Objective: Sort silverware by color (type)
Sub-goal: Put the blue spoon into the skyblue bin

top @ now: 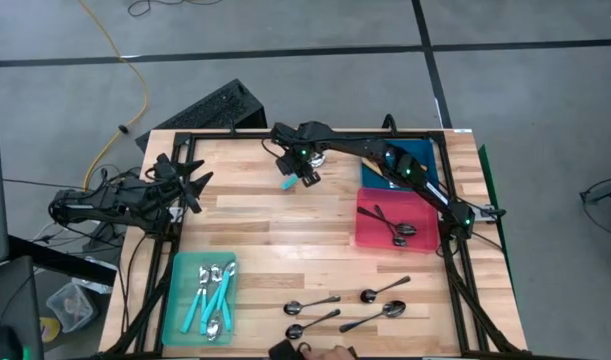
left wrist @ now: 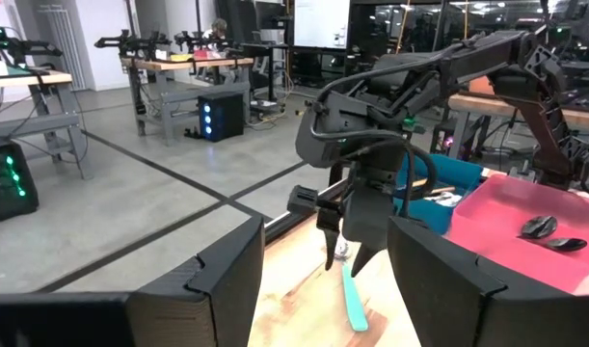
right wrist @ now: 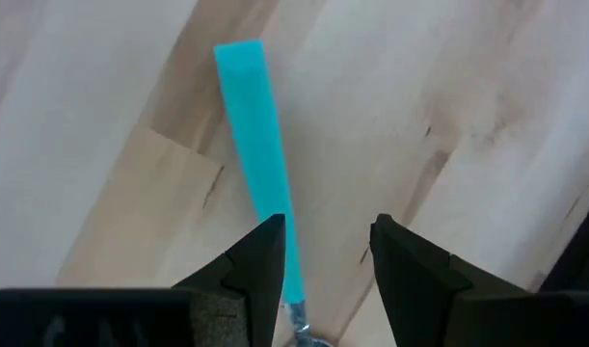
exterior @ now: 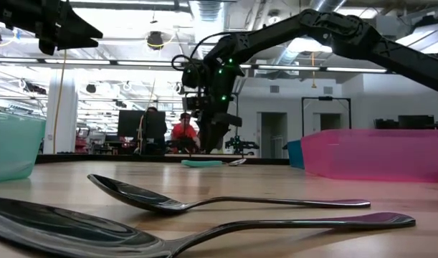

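Observation:
A teal-handled spoon (top: 288, 181) lies flat on the wooden table at the far middle, also seen in the right wrist view (right wrist: 251, 125). My right gripper (right wrist: 328, 231) hangs open just above it, pointing steeply down, with the handle passing under one fingertip (right wrist: 271, 241); from the side it (exterior: 213, 143) stands clear of the spoon (exterior: 204, 163). Several teal spoons lie in the teal tray (top: 180, 268). Two dark spoons lie in the pink tray (top: 370, 236). Several dark spoons (top: 385, 290) lie loose near the front edge. My left gripper (top: 195, 185) waits open at the table's left edge.
A blue tray (top: 425, 155) stands behind the pink one at the far right. A person's hand (top: 315, 352) shows at the table's near edge. Bare wood stretches across the table's middle. A black computer case stands on the floor beyond the far edge.

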Available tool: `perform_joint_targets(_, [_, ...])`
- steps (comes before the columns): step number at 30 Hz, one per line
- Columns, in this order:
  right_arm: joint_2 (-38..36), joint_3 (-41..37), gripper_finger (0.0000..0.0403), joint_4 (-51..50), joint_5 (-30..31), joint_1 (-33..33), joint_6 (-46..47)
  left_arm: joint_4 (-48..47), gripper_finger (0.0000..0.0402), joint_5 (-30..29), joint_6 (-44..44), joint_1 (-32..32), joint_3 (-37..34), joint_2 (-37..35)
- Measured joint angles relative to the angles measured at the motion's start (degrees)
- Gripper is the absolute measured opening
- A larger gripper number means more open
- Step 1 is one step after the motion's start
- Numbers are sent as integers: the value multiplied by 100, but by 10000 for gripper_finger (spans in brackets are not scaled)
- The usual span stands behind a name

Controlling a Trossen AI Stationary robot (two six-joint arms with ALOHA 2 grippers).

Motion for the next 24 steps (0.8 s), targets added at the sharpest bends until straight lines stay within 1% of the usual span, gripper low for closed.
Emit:
perform_joint_targets(4, [-197,16,169,-100,32,-55,512,0,206,1,7,0,0,2])
perform_joint_targets(5, [-207,16,163,-151,132,-91,688,0,206,-1,9,0,0,2])
perform_joint_targets(8, [-194,8,139,-357,856,-153,1316,0,206,0,13,2,0,2])
perform_joint_targets(10, [-192,6,115,-541,1167,-191,1754,0,206,-1,12,1,0,2])
perform_joint_targets(12, [-238,7,84,-798,1218,-216,2333,0,206,1,13,2,0,2])
perform_joint_targets(15, [-257,10,26,-1175,1226,-223,3356,0,206,1,13,0,0,2])
perform_joint_targets(16, [-257,10,18,-1286,1254,-222,3676,2,206,1,11,0,0,2])
perform_joint_targets(19, [-239,10,19,-1493,1326,-215,4427,2,206,1,11,1,0,2])
perform_joint_targets(22, [-217,10,18,-1433,1331,-195,4688,2,206,1,11,0,0,2])
perform_joint_targets(24, [-215,7,14,-1222,1236,-164,4762,2,206,1,9,0,0,2])
